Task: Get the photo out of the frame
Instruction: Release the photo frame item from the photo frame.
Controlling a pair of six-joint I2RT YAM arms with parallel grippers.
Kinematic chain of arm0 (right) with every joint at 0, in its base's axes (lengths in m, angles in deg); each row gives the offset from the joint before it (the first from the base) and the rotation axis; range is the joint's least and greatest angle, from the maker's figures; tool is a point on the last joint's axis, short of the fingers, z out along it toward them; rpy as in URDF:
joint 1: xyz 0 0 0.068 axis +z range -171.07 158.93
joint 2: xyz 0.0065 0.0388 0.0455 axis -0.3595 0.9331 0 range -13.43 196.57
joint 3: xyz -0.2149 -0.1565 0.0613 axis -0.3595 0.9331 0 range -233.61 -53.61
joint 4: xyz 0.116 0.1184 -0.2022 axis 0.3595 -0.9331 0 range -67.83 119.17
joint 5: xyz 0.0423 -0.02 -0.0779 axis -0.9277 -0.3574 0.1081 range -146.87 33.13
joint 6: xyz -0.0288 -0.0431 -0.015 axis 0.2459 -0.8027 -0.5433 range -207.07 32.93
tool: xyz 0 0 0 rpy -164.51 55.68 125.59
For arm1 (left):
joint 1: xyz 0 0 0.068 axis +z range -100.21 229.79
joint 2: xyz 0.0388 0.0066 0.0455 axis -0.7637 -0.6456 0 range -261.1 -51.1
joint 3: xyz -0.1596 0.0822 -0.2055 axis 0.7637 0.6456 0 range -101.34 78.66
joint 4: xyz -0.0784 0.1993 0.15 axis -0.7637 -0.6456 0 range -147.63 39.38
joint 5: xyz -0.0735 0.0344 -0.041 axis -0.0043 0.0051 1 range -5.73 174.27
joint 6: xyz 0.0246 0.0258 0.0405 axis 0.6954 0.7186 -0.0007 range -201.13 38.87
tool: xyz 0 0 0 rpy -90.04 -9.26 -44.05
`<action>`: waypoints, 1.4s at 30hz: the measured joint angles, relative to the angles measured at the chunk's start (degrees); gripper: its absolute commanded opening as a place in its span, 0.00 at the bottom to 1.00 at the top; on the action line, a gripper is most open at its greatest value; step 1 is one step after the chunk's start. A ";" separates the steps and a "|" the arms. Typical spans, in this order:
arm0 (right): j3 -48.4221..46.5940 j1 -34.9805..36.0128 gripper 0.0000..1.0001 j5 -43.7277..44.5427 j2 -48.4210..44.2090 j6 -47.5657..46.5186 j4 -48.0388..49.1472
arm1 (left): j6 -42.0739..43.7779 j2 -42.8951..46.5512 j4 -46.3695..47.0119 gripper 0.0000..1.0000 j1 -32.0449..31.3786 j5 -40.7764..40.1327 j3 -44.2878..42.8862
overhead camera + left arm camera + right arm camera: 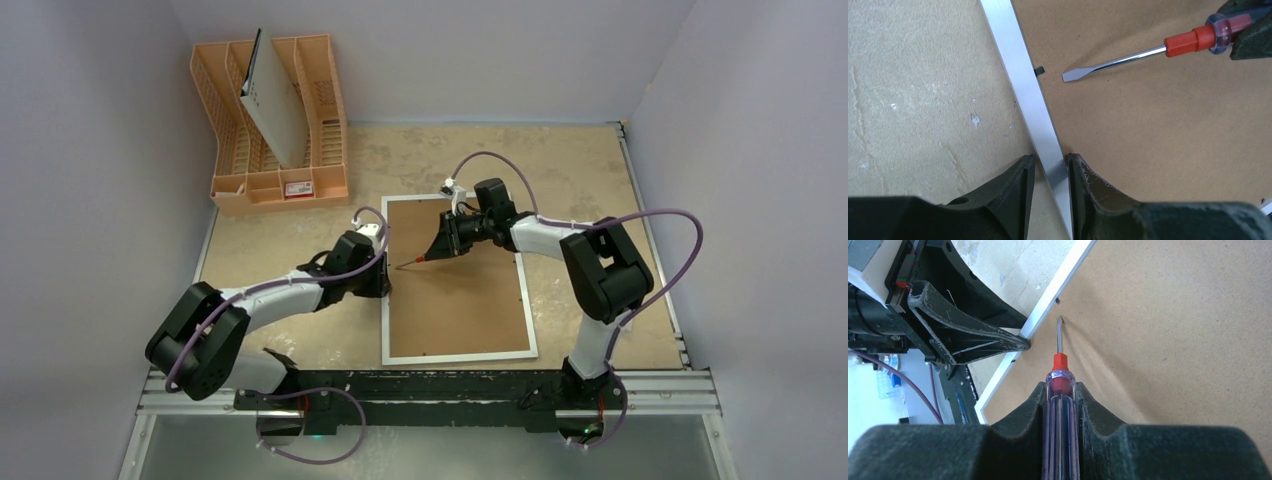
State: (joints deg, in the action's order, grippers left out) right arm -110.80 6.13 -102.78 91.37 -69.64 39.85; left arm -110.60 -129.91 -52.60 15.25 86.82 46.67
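The frame lies back-up on the table. The left gripper straddles the frame's left white rail, 1 finger on each side; whether it clamps the rail cannot be told. The right gripper grasps a screwdriver, tip over the backing near that rail. The orange rack holds 1 leaning pale board and 1 small red-and-white item.

You couldn't see the photo (frame lay back-up, board covering it). Screwdriver handle ran off the right wrist view's bottom edge. Left gripper: pinching rim or not, couldn't tell.
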 measured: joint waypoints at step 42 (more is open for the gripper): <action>-4.74 0.07 0.00 -4.57 6.58 -5.11 2.51 | 0.28 1.31 1.29 0.01 0.04 1.55 1.79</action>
State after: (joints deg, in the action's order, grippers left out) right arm -115.54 6.20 -107.35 97.94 -74.75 42.36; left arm -110.32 -128.59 -51.31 15.29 88.37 48.46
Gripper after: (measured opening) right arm 0.232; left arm 0.233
